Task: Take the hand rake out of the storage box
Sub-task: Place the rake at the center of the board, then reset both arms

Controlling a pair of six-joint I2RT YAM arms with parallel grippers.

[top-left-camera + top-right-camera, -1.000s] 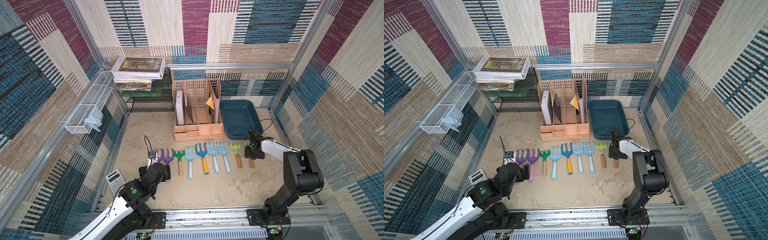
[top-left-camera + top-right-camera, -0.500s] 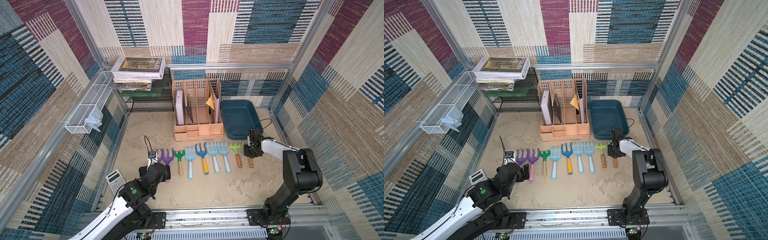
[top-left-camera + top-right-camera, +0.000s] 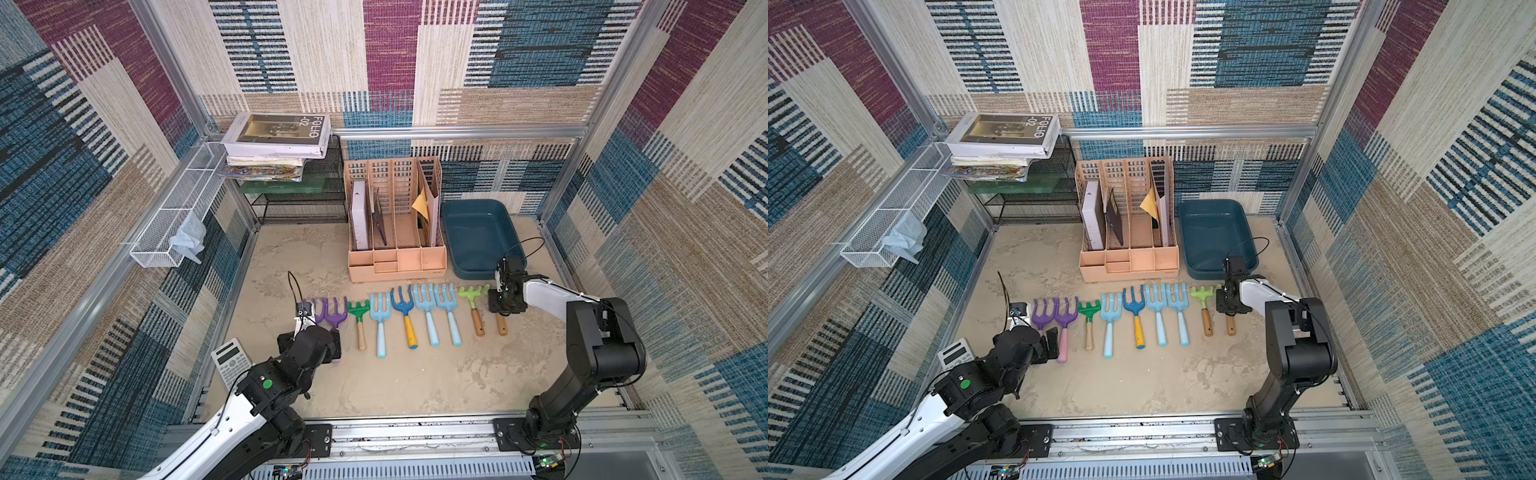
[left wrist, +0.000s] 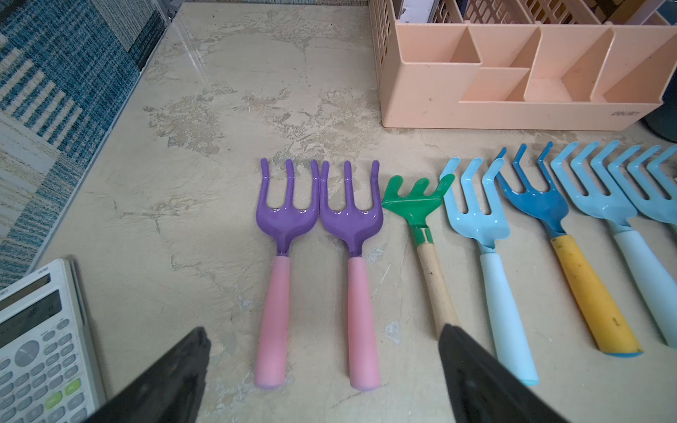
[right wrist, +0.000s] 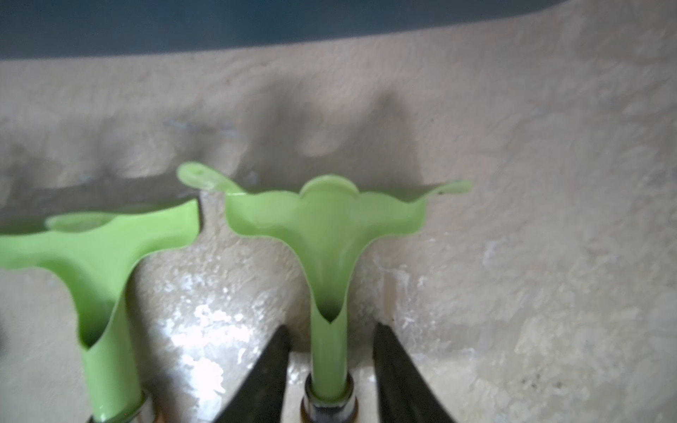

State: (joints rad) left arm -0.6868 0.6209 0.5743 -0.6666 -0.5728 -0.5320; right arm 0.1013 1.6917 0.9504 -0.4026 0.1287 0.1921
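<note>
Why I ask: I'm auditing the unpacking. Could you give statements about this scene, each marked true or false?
1. The storage box holds no rake. True.
2. The right gripper has its jaws clamped on the outermost light green rake. False: they stand either side of its neck, with gaps.
3. The left gripper has open jaws. True.
4. The calculator lies in the peach organiser. False: it lies on the table.
5. Both purple rakes have pink handles. True.

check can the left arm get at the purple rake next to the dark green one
Probably yes: the left claw is open right by the handle of the purple rake, with nothing on top. Its purple twin lies hard against it, though.
</note>
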